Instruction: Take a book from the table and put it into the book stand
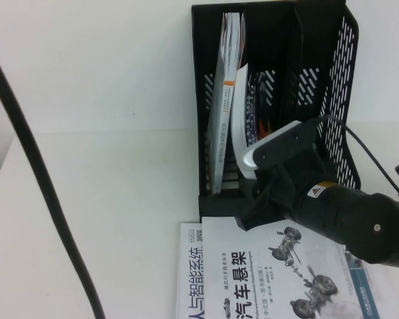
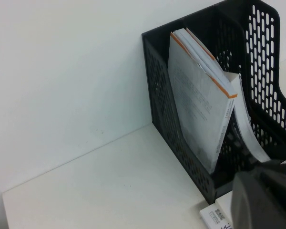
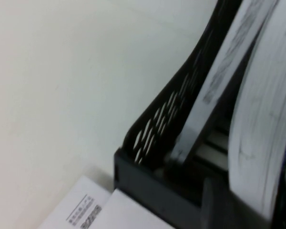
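Fingers of the left gripper are pressed together. That gripper is out of sight, off to the left of the rack, and its wrist camera looks across the bare desk at the rack's left wall.

The right gripper [image 1: 256, 203] sits at the open front of the black plastic three-slot book stand [image 1: 339, 80]. It is tucked under its own grey camera housing, half open and closing, and we cannot tell whether it touches anything.

Just past it stands the large dark navy paperback book [image 1: 240, 126], inside the stand's middle slot. It is on end with its white page block bowed in a curve, and a strip of dark cover with orange flecks shows beside the pages. Its lower end is hidden behind the right arm.

In the left slot, a white book with an orange-edged spine [image 1: 225, 100] leans with its top toward the middle slot. From the left wrist view we see its top edge rising above the navy book's pages.

The stand rests on the plain white desk [image 1: 106, 199], backed against the wall. In front of it a white book with car-suspension drawings [image 1: 253, 272] lies flat, partly under the right arm. It overlaps another white book with dark characters [image 1: 193, 266].

A black cable [image 1: 33, 166] crosses the left of the high view.
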Available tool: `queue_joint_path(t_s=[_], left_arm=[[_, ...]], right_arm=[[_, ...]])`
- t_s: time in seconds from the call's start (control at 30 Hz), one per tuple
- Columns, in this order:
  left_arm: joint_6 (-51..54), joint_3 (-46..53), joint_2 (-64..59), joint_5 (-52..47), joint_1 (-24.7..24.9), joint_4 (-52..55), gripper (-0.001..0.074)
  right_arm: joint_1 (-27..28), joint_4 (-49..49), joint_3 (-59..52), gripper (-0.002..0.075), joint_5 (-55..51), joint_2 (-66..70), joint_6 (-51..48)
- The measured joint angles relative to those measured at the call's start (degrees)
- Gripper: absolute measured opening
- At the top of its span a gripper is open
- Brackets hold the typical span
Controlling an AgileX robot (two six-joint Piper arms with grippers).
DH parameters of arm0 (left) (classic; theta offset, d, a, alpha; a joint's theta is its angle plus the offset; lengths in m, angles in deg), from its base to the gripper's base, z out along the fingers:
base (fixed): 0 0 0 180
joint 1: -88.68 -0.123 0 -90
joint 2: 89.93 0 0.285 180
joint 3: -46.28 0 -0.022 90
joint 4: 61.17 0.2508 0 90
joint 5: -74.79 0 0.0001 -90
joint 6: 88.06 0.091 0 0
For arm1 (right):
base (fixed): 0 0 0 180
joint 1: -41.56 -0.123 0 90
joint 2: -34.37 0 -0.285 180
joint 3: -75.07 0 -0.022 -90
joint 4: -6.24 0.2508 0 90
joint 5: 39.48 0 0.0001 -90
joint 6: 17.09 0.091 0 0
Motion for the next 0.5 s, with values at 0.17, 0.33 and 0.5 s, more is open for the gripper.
queue_joint_path(t_s=[0.17, 0.33, 0.5], left_arm=[[0.00, 0.00, 0.00, 0.00, 0.00, 0.00, -0.0002], [0.00, 0.00, 0.00, -0.12, 0.00, -0.11, -0.0002], [0.00, 0.00, 0.00, -0.73, 0.00, -0.23, -0.0002]], right_arm=[[0.00, 0.15, 1.43, 0.0241, 0.15, -1.13, -0.49], [0.00, 3.95, 6.22, 0.0200, -0.29, -2.24, -4.22], [0.00, 18.56, 11.88, 0.0171, 1.05, -2.24, -18.93]])
